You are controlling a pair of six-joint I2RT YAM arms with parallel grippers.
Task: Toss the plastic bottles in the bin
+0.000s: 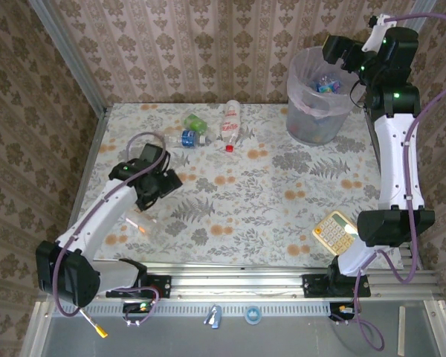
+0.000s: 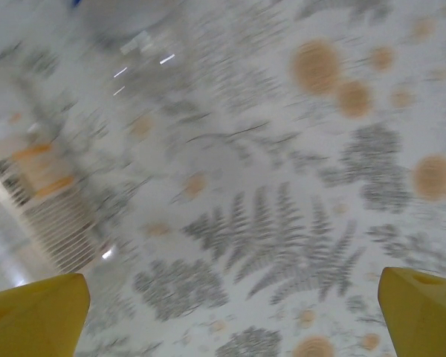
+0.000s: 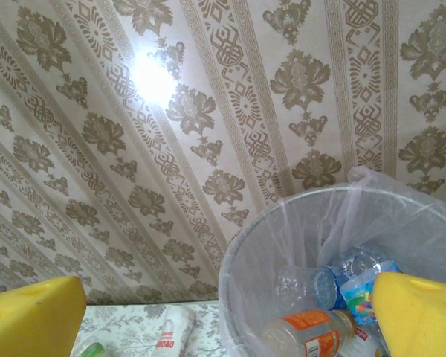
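Right gripper (image 1: 340, 58) hangs above the large round translucent grey plastic bin (image 1: 312, 123) at the one o'clock corner of the floral-patterned table (image 1: 282, 208), yellow fingers (image 3: 30, 320) spread wide, nothing between them. Inside lies an orange-labelled clear plastic bottle (image 3: 305, 335). Left gripper (image 1: 160, 182) hovers at nine o'clock, jaws wide apart, empty. Near twelve o'clock lie a crushed green bottle (image 1: 197, 121), a blue-labelled clear bottle (image 1: 187, 138) and a red-capped white bottle (image 1: 230, 123).

light: bright, even | glare: hot spot on wallpaper (image 3: 152, 78) | left wrist: motion-blurred | overhead: sharp, soft shadows
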